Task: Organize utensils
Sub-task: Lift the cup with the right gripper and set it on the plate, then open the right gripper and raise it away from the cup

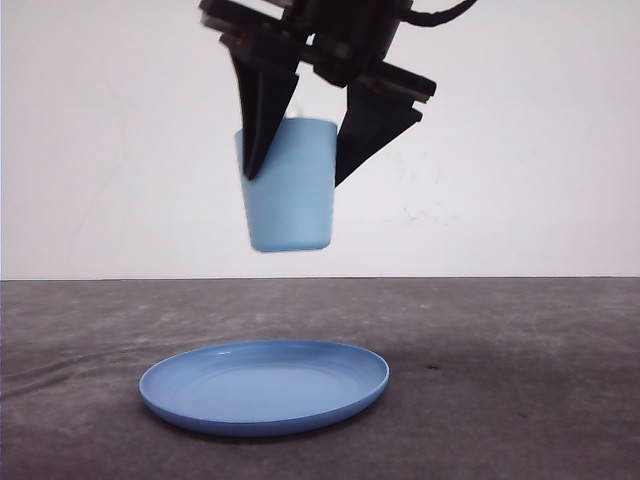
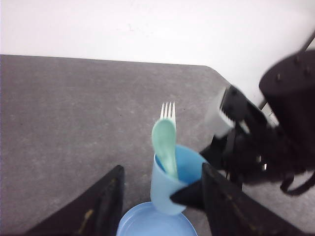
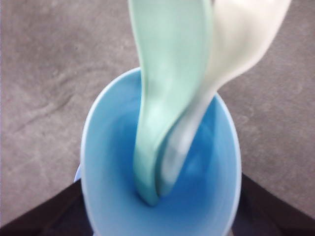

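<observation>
1. Between the fingers of the right gripper [image 1: 298, 178] hangs the light blue cup [image 1: 290, 205]. One dark finger presses each side of its upper wall, so the grip is closed on the cup. The cup is mouth up, close to upright and clear of the table.
2. Below those fingertips, well apart from the cup's base, the blue round plate [image 1: 262, 388] lies flat on the grey table [image 1: 520, 380].
3. Inside the cup, and so between the right gripper's fingers, stand both utensils. The mint-green spoon [image 2: 165, 142] has its handle down in the cup and its rounded bowl up above the rim. The white fork [image 2: 168, 109] stands just behind it, tines up and rising past the spoon's bowl.
4. From the right wrist, the spoon and fork lean together against each other and their lower ends meet at the cup's bottom. Both are blurred by closeness.
5. The left gripper [image 2: 162, 211] has its two dark fingers [image 2: 106, 206] spread wide and holds nothing. The cup and the plate's edge appear in the gap between them, beyond the fingertips. The cup is apart from one finger. At the other, dark shapes overlap and I cannot tell whether anything touches.
6. The cup's wall, the plate and both utensils are plain colour. Any markings on the black gripper bodies are too blurred to read.
</observation>
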